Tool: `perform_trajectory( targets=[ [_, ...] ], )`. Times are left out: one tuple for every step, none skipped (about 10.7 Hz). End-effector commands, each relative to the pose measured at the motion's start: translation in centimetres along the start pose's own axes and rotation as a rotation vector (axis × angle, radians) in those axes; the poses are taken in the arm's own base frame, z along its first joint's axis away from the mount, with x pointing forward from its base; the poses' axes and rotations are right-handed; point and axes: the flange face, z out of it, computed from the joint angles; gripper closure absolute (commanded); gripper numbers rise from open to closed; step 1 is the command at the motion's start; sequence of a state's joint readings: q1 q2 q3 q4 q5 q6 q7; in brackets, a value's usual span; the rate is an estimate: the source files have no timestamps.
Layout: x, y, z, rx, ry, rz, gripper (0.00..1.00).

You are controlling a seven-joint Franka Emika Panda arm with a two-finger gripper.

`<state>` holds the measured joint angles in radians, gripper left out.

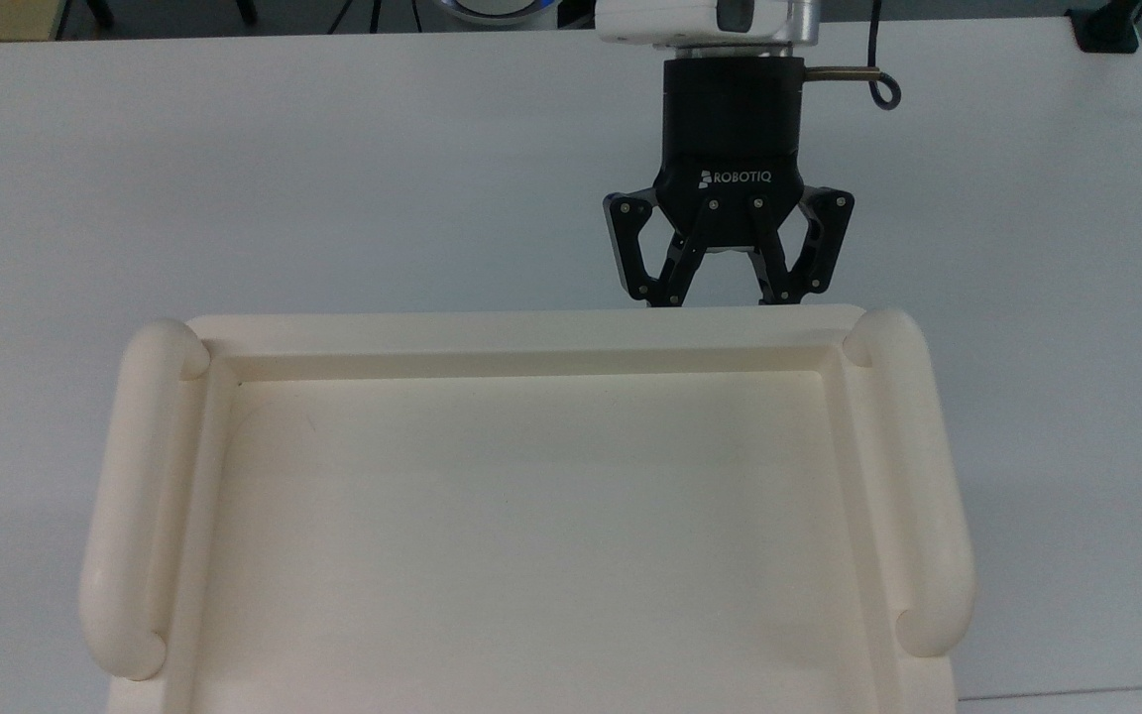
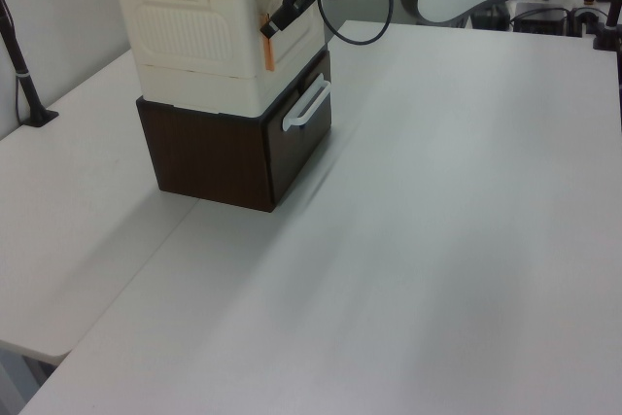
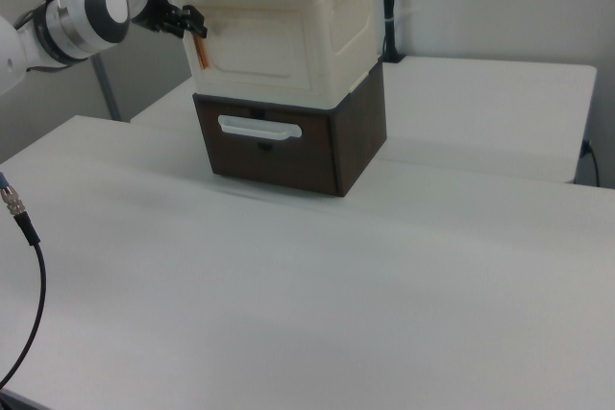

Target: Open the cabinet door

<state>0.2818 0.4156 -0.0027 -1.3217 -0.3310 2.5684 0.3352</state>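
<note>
White table; cabinet door faces pincer at its orange-tabbed edge.

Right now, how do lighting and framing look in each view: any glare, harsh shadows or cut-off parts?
Top view: even, soft light, no glare; the cabinet runs off the bottom edge, and its rim hides the tips of the gripper. Left view: only a soft shadow at the foot of the dark drawer unit. Right view: flat light; the arm is cut off at the right view's left.
</note>
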Motion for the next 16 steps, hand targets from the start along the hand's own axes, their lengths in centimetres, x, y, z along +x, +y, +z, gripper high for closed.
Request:
perform_trajectory(
  targets=[
    [-0.1, -0.7, 0.0, -0.011, 0.018, -0.001, 0.42],
    [-0.5, -0.8, 0.8, -0.016, 0.009, -0.011, 0.42],
    [-0.7, -0.9, 1.2, -0.027, 0.010, -0.030, 0.47],
    [-0.7, -0.9, 1.2, -0.033, 0.013, -0.041, 0.48],
    [-0.7, -0.9, 1.2, -0.033, 0.013, -0.041, 0.49],
    [-0.6, -0.9, 1.1, -0.032, 0.016, -0.039, 0.54],
    [-0.7, -1.0, 1.2, -0.032, 0.013, -0.040, 0.59],
    [-0.6, -0.9, 1.1, -0.031, 0.015, -0.037, 0.64],
    [-0.6, -0.7, 1.2, -0.034, 0.015, -0.035, 0.70],
    [-0.6, -0.6, 1.2, -0.035, 0.015, -0.034, 0.78],
    [-0.7, -0.5, 1.3, -0.035, 0.013, -0.032, 0.86],
    [-0.8, -0.4, 1.4, -0.036, 0.009, -0.030, 0.90],
    [-0.8, -0.2, 1.4, -0.037, 0.008, -0.028, 0.93],
    [-0.8, -0.1, 1.5, -0.037, 0.006, -0.026, 0.94],
    [-0.8, 0.0, 1.5, -0.037, 0.003, -0.021, 0.94],
    [-0.6, 0.2, 1.1, -0.040, 0.003, -0.017, 0.94]
  ],
)
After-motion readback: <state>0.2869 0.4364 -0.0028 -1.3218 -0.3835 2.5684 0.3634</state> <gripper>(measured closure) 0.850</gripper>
